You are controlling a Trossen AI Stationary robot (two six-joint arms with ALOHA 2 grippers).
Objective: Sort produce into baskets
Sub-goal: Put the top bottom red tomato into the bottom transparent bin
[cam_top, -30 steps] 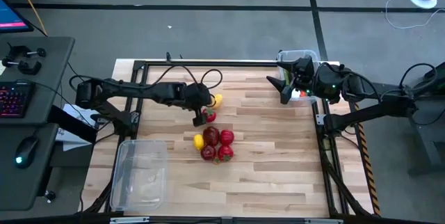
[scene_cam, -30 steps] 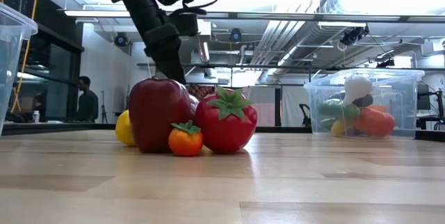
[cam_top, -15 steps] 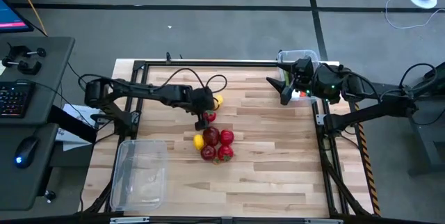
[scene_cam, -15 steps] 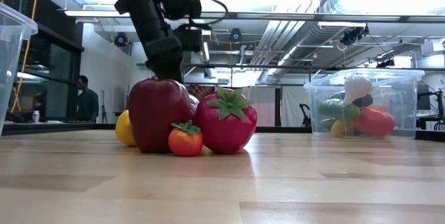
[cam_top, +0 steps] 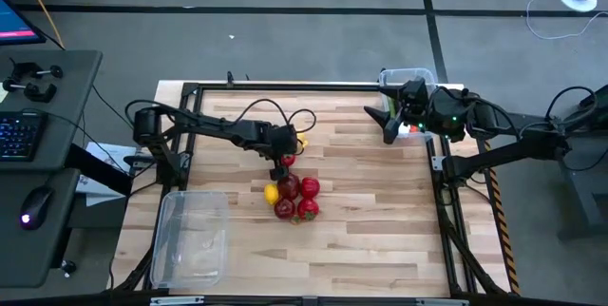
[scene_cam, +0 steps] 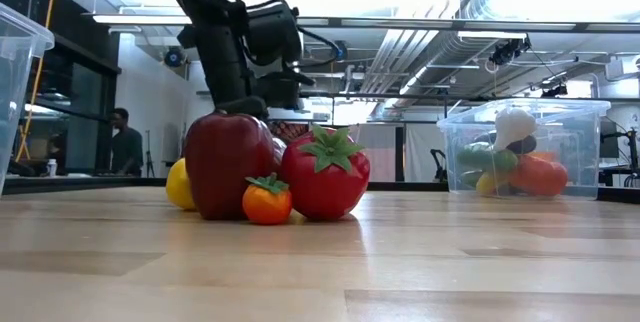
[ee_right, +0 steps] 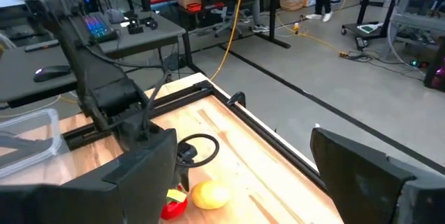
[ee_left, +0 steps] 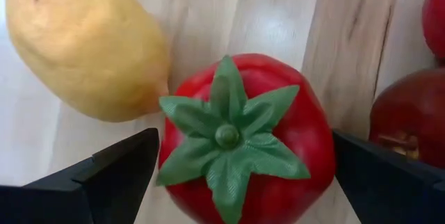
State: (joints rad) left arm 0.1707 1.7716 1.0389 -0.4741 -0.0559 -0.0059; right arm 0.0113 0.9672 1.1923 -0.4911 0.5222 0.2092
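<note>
My left gripper points steeply down, open, over a red strawberry with a green leaf cap that stands on the table. Its two fingers stand close on either side of the berry. A yellow lemon lies just beside it. A cluster of produce sits nearer the front edge: a dark red apple, a strawberry, a small orange fruit and a lemon. My right gripper hangs open, high by the far-right basket, which holds produce.
A clear basket stands at the table's near left corner. The dark red apple lies close to my left gripper's other side. Bare wood stretches across the table's right half. A person stands in the room beyond the table.
My left gripper has come down toward the strawberry, staying open. The produce has not moved.
</note>
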